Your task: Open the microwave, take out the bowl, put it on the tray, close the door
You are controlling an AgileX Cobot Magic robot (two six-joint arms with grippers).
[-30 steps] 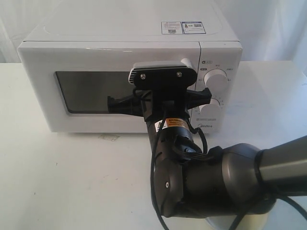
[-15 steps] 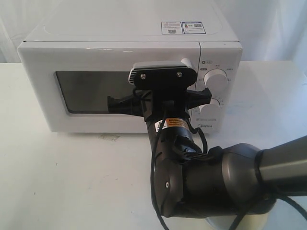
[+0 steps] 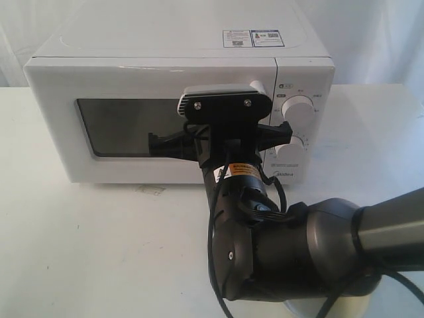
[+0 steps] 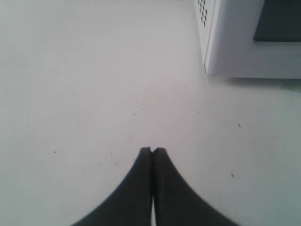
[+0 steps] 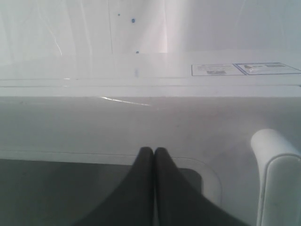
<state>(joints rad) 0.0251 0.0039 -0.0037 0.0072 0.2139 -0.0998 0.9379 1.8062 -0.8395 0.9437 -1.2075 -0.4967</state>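
1. Found the microwave sitting on the desk, front turned toward the arms, likely for easy reaching.
2. Saw the door shut flat. Counted the first step, opening, as not yet done.
3. Could not see the bowl. Guessed at a spot inside, behind the dark window, too dark to tell.
4. Spotted the right end effector up close to the door, above the window and just beside the handle. Tips pressed together, pinching nothing.
5. Judged that spot as picked for getting at the handle. Would likely need to spread wide or hook behind the bar before pulling.
6. Could not see those tips in the outside view, hidden behind the black wrist camera on the right arm.
7. Found the left end effector well above bare desk, near a microwave corner with small vent holes. Tips pressed together too, and empty.
8. Guessed at parking there to keep out of the way until bowl time.
9. Made out "Midea" in small letters low on the right panel, under the two round knobs.
10. Noticed two blue and white stickers on top, with writing too small to read.
11. Noticed a yellow label on the arm, also too small to read.
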